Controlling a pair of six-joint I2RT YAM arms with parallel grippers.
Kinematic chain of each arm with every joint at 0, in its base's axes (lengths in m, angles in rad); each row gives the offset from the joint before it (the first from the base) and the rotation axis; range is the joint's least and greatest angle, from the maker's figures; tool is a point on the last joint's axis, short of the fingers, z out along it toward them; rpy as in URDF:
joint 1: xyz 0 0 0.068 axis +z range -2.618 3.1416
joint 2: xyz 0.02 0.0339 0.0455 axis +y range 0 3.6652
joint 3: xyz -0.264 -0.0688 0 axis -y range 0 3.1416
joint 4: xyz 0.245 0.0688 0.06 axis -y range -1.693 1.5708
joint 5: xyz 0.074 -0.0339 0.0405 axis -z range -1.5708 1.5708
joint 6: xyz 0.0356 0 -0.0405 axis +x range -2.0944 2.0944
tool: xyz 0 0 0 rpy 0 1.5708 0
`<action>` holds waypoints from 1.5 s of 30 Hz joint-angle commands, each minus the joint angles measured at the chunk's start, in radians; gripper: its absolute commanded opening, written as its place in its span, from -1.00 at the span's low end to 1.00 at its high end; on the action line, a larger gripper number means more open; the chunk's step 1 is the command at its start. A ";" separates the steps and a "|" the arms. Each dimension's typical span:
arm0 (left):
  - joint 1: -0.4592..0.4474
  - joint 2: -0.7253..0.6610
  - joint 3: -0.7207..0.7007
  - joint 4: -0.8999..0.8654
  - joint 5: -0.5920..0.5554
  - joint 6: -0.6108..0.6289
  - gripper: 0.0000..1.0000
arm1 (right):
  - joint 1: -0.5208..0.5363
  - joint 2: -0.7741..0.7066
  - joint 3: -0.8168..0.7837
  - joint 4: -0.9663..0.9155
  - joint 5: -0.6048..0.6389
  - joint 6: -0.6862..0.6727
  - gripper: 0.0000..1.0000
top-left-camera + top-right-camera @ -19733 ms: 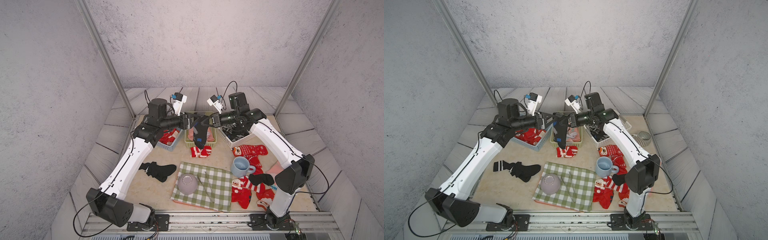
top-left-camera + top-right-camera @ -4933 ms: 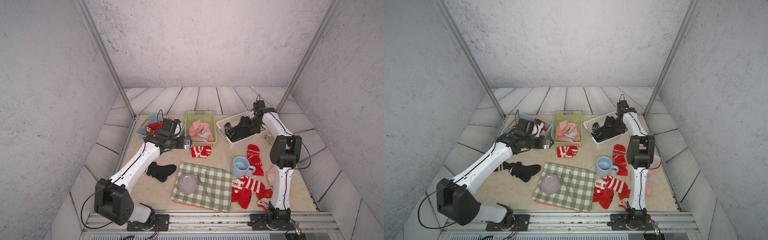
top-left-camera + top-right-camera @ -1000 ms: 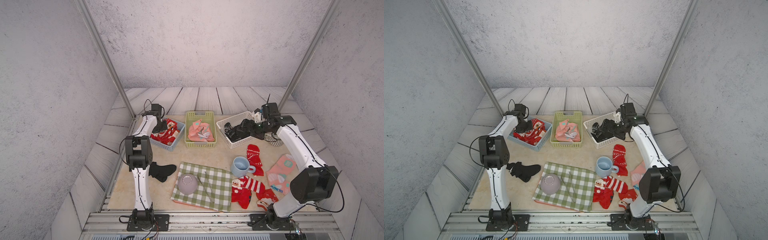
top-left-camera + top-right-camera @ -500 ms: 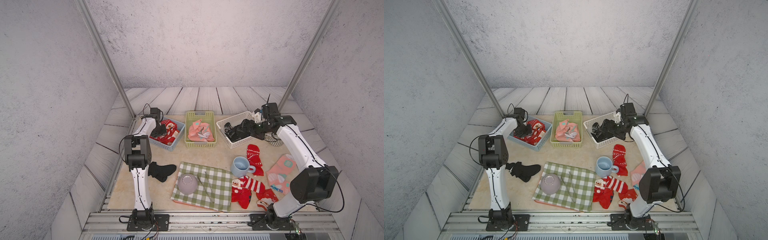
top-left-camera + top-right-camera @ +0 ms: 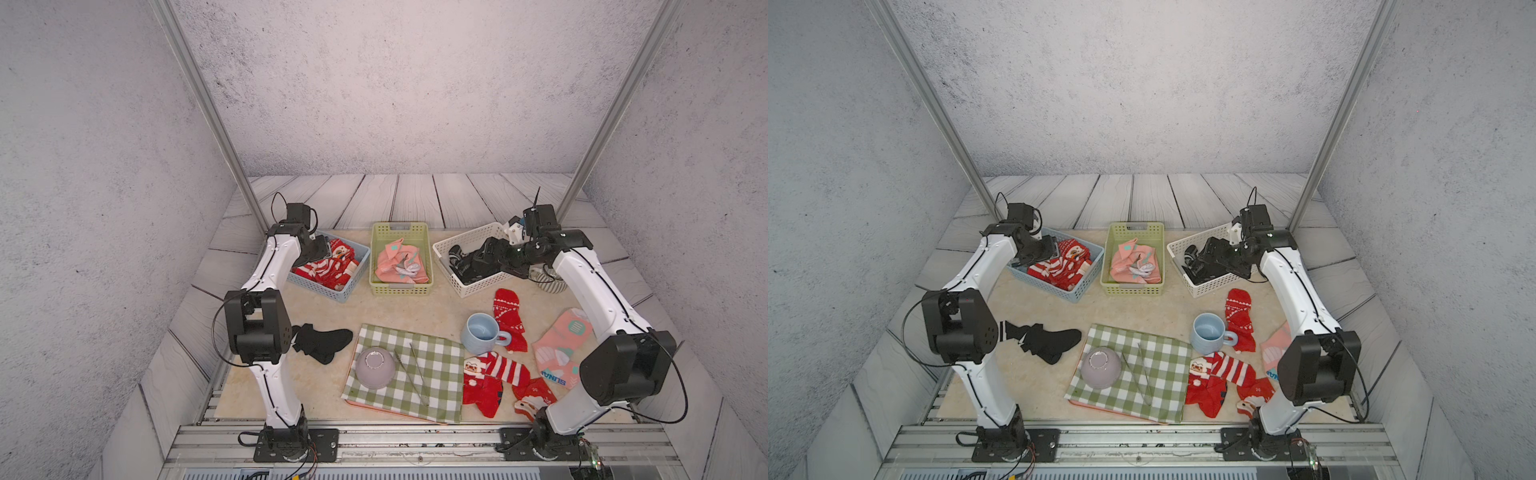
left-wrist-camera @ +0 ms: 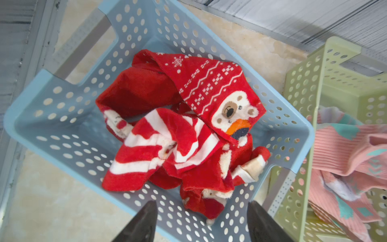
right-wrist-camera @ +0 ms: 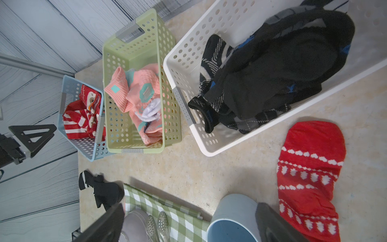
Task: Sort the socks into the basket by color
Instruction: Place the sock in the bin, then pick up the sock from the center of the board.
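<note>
My left gripper (image 6: 202,220) hangs open just above the blue basket (image 5: 360,272), apart from the red Christmas socks (image 6: 184,134) heaped inside. Pink socks (image 5: 401,262) fill the green basket (image 5: 401,227). Black socks (image 7: 272,69) lie in the white basket (image 5: 465,245), and my right gripper (image 7: 188,222) stands open and empty over its near side. Loose on the table are a red sock (image 5: 509,316), a pink sock (image 5: 561,345), a red striped pile (image 5: 494,374) and a black sock (image 5: 322,343).
A green-and-white checked cloth (image 5: 432,374) at the front carries an upturned grey bowl (image 5: 375,368) and metal utensils (image 5: 417,374). A blue mug (image 5: 480,332) stands beside the loose red sock. A small striped bowl (image 5: 548,278) sits behind my right arm.
My left gripper has come down from over the green basket to over the blue basket and opened slightly wider. The right arm has come down over the white basket and opened its gripper.
</note>
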 commanded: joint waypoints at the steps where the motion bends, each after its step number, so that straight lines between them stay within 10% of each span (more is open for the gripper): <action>1: 0.003 -0.051 -0.039 0.037 0.029 -0.015 0.44 | 0.004 0.002 0.016 -0.010 0.012 -0.012 0.98; 6: 0.002 -0.141 -0.060 0.060 0.037 -0.010 0.99 | 0.004 0.005 0.016 -0.025 0.028 -0.020 0.98; 29: -0.178 -0.551 -0.337 0.146 0.068 -0.038 0.99 | -0.130 -0.011 -0.213 -0.071 0.174 0.110 0.98; 45: -0.241 -0.581 -0.401 0.179 0.122 -0.057 0.99 | -0.204 0.097 -0.405 0.058 0.196 0.106 0.87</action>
